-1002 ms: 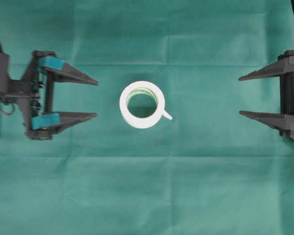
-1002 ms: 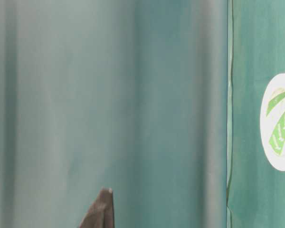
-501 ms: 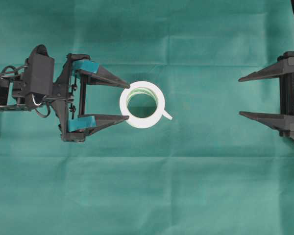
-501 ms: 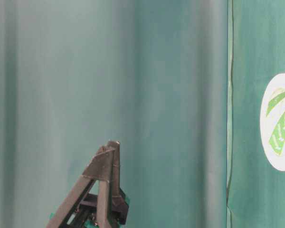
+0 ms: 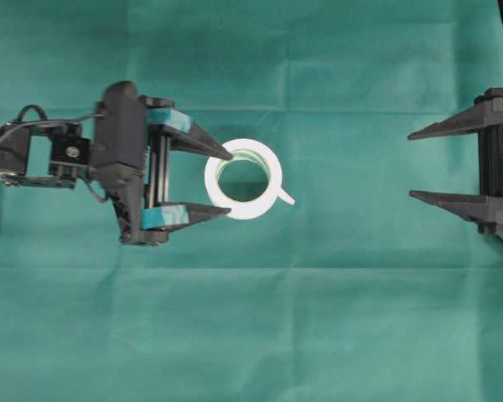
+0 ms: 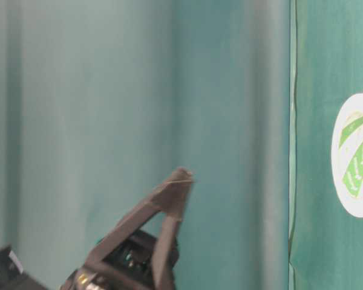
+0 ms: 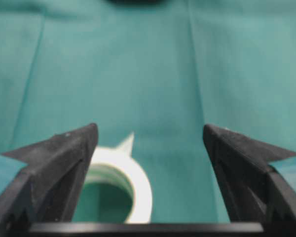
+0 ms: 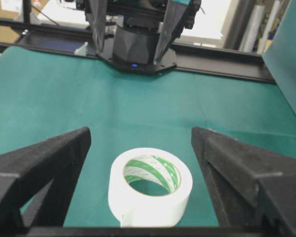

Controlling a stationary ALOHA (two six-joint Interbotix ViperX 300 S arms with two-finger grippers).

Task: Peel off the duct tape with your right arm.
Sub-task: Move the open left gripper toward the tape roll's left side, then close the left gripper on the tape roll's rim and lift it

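Overhead: duct tape (image 5: 243, 178) beside left end effector (image 5: 230, 184).

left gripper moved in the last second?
Yes. In the overhead view the left gripper has advanced rightward toward the duct tape, which lies where it was; its open fingertips now flank the roll's left edge.

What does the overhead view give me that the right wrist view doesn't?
Only overhead: the left tool open, its tips at the left side of the tape roll, and the loose strip end sticking out lower right.
Only right wrist: the room behind the table.
Both: the roll lying flat on the green cloth, and the right tool open and short of it.
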